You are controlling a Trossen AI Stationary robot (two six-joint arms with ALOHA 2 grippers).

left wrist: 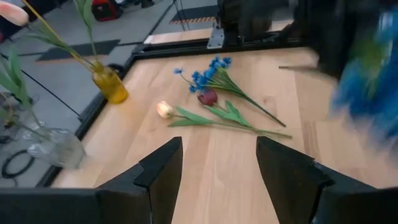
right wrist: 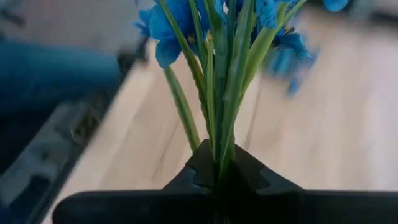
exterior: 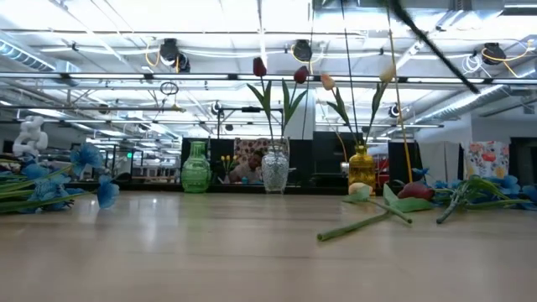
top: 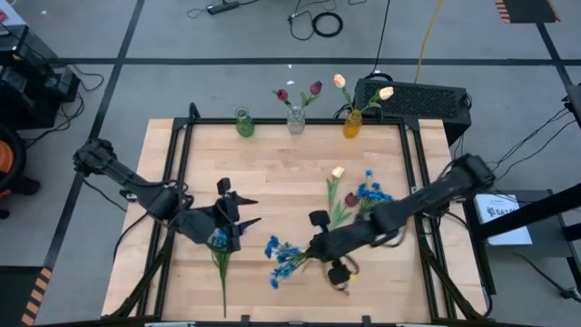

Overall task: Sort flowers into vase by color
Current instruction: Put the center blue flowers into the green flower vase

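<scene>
My right gripper (top: 311, 252) is shut on a bunch of blue flowers (top: 283, 256) over the table's near middle. My left gripper (top: 245, 211) hovers open to the left of it, with nothing between its fingers (left wrist: 163, 163). Just below it another blue flower (top: 219, 242) lies flat, its stem pointing to the near edge. A cream tulip (top: 338, 171), a red tulip (top: 350, 198) and a blue bunch (top: 370, 193) lie on the table's right half. At the far edge stand a green vase (top: 243, 123), a clear vase (top: 295, 120) with red tulips and a yellow vase (top: 352, 123) with cream tulips. My right gripper pinches the bunch's green stems (right wrist: 221, 149) together between its two fingers. The stems run on along the fingers' line, and the blue blossoms (right wrist: 166, 28) stand out beyond the fingertips. The bunch looks lifted clear of the table.
A black frame rims the wooden table (top: 272, 173). A dark box (top: 418, 98) sits behind the yellow vase. Bare wood lies between the vases and the loose flowers. In the low view, blue blossoms (exterior: 50, 180) show at the left and the loose tulips (exterior: 386, 195) at the right.
</scene>
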